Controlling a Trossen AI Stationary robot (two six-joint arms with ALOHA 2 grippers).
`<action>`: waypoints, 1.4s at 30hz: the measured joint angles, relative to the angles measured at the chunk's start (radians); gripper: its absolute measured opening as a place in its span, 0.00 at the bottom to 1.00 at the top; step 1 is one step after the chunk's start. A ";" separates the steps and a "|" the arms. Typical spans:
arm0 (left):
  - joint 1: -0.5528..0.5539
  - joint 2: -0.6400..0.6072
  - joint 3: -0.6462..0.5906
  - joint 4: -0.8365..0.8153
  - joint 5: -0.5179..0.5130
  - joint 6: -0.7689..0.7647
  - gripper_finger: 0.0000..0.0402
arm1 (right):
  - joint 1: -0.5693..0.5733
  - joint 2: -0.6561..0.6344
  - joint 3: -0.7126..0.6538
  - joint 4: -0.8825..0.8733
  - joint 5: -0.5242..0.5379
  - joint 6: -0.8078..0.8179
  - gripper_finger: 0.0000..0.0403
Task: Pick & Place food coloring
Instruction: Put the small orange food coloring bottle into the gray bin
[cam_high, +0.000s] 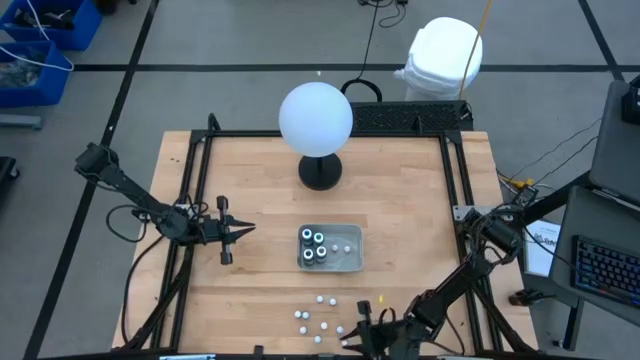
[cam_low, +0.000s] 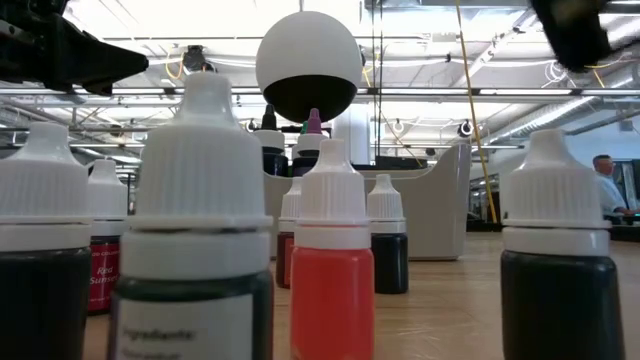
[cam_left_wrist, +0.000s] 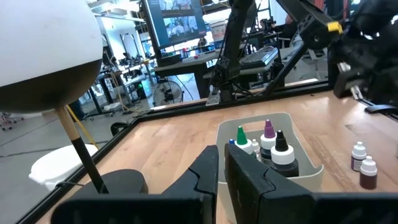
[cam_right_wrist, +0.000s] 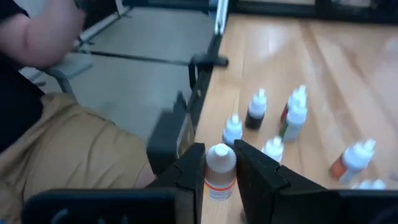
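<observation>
The food coloring is in two groups. Dark bottles with ringed tops (cam_high: 313, 246) and a few small white ones stand in the shallow grey tray (cam_high: 352, 262). Several small white-capped bottles (cam_high: 320, 315) stand on the wood by the table's near edge, and fill the low view (cam_low: 332, 270). My right gripper (cam_high: 352, 335) sits at that near group, shut on one bottle (cam_right_wrist: 221, 171). My left gripper (cam_high: 238, 230) hovers left of the tray, pointing at it, its fingers (cam_left_wrist: 205, 174) shut on nothing. My right gripper pinches a small bottle with an orange label between its two fingers, at the white cap and shoulder (cam_right_wrist: 221, 155). The fingers come roughly level from the table's right side. The bottle stands upright between them. Whether its base is on the table I cannot tell.
A big white globe on a black base (cam_high: 316, 120) stands behind the tray. Black rails (cam_high: 452, 190) frame the table. A person in tan trousers (cam_right_wrist: 68, 155) is close beyond the near edge. Bare wood (cam_high: 400, 210) lies between the tray and the right rail.
</observation>
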 joint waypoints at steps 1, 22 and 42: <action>0.000 0.000 0.000 0.000 0.000 0.000 0.09 | 0.000 -0.015 0.000 0.002 -0.001 -0.013 0.16; 0.000 0.000 0.000 0.000 0.000 0.009 0.09 | -0.221 -0.349 0.002 -0.329 0.262 -0.153 0.16; 0.000 0.000 0.000 -0.003 0.000 0.022 0.09 | -0.377 -0.334 -0.352 -0.057 0.103 0.073 0.15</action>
